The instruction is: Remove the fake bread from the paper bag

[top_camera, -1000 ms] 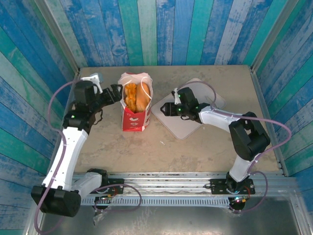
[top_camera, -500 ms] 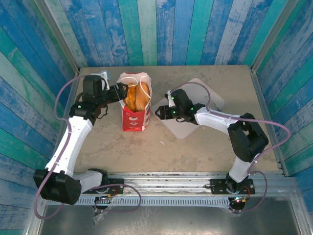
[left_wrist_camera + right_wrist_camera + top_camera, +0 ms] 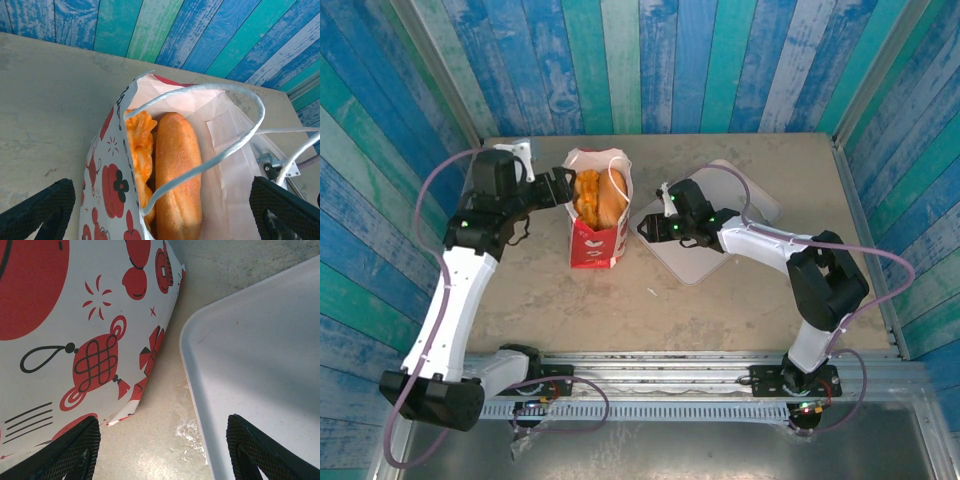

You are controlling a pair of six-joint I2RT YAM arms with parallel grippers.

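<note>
Over the bag's mouth the left fingers (image 3: 40,207) stand spread wide and empty, both at the left edge of the paper bag (image 3: 107,172). Low beside its base the right fingers (image 3: 70,450) are part open, holding nothing, above the worktop (image 3: 165,440) by the white tray (image 3: 260,350). I'd judge this the reach-in: the fake bread, an oblong bun (image 3: 175,170) and a braided piece (image 3: 139,145), sits inside the bag under a cord handle (image 3: 220,150), so the next move needs to dip past that cord and close on the bun.

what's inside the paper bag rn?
An oblong bun and an orange braided strip stand side by side in the bag. Anything below them is covered by them and the walls.
</note>
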